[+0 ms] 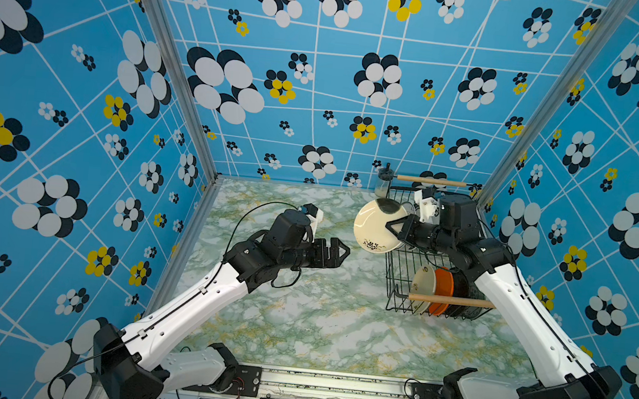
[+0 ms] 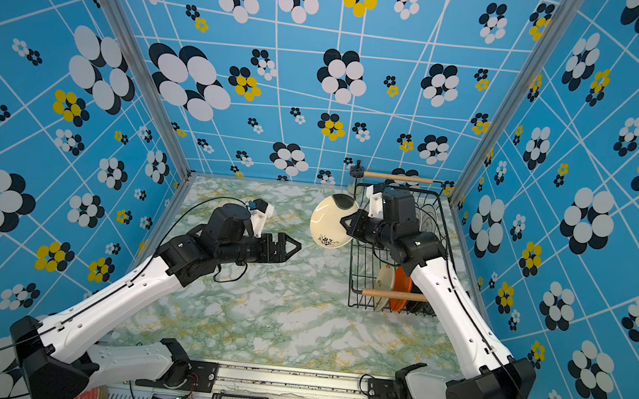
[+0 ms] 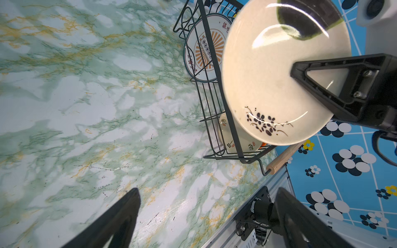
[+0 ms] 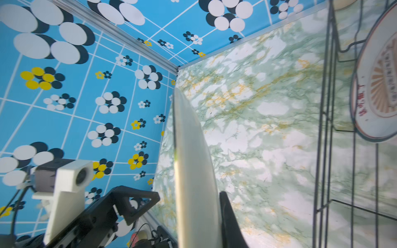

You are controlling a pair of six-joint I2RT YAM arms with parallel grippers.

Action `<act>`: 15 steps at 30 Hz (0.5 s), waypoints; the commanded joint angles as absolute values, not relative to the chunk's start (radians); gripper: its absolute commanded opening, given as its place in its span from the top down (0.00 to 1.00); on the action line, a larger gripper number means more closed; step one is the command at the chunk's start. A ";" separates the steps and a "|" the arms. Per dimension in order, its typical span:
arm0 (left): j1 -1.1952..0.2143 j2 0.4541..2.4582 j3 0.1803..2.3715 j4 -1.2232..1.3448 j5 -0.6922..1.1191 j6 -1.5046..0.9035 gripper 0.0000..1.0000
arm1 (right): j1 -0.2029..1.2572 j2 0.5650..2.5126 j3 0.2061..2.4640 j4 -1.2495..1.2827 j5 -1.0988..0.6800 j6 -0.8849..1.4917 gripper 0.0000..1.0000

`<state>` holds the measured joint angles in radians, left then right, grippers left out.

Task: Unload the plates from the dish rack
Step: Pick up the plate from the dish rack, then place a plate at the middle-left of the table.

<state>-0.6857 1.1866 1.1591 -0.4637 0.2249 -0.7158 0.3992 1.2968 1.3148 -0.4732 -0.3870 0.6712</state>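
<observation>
Plates (image 1: 443,289) upright inside dish rack (image 1: 452,300)

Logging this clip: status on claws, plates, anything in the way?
Right claw shut on cream plate, upright, at dish rack edge. Left claw open, empty, facing it. Other plates in rack. Only the cream plate between claws.

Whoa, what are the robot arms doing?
They are emptying a dish rack. The right gripper is shut on a cream plate with dark flowers, holding it on edge in the air at the rack's edge. The left gripper is open and empty, close by. An orange plate and others stand in the rack.
</observation>
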 commanded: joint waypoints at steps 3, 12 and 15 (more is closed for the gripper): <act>-0.699 1.149 1.111 -0.391 0.210 -0.748 0.01 | 0.424 1.285 1.220 -0.224 -0.559 0.840 0.91; -0.650 1.191 1.103 -0.368 0.277 -0.715 0.02 | 0.454 1.301 1.164 -0.150 -0.590 0.884 0.89; -0.609 1.207 1.089 -0.335 0.315 -0.719 0.04 | 0.459 1.323 1.159 -0.137 -0.608 0.890 0.89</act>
